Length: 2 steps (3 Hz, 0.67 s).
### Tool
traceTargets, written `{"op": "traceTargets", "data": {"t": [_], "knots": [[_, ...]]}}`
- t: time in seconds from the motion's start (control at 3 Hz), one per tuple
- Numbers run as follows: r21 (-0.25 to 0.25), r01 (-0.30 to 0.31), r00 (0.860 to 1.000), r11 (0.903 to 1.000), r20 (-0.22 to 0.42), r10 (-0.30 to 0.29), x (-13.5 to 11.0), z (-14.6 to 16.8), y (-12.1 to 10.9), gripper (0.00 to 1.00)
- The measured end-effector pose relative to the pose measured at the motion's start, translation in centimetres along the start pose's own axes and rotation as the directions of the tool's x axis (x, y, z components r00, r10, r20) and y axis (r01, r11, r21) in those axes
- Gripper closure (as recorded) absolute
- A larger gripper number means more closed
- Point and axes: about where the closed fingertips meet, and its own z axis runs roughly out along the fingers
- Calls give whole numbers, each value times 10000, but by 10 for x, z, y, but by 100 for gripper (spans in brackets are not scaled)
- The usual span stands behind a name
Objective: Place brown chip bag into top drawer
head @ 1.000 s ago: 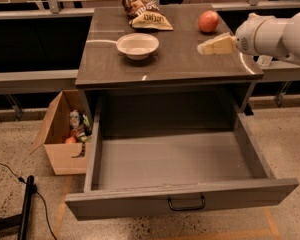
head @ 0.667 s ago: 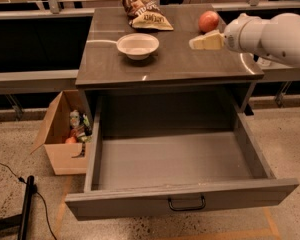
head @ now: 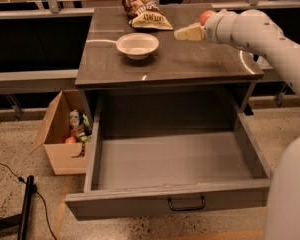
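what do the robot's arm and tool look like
The arm is smooth, white and rounded, thick tube-like segments with a bulbous joint; no cables or markings show. Its tool, over the table at its back right beside the apple, is a pale cream wedge, slimmer than the arm.

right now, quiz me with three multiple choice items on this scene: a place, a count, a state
1. Where does the brown chip bag lie? A) on the floor B) at the back of the tabletop C) under the table
2. How many bowls are on the tabletop? A) one B) two C) three
3. The top drawer is: A) shut B) pulled open C) taken off
Key: 1 B, it lies behind the white bowl, left of the gripper hovering over the tabletop. 2 A, only that white bowl shows. 3 B, its grey floor is in view.
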Motion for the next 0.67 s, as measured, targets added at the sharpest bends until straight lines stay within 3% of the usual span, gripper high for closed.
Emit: {"op": "traceTargets", "data": {"t": [0.67], "knots": [[-64, 141, 9995, 9999, 272, -139, -14, 66, 14, 0]]}}
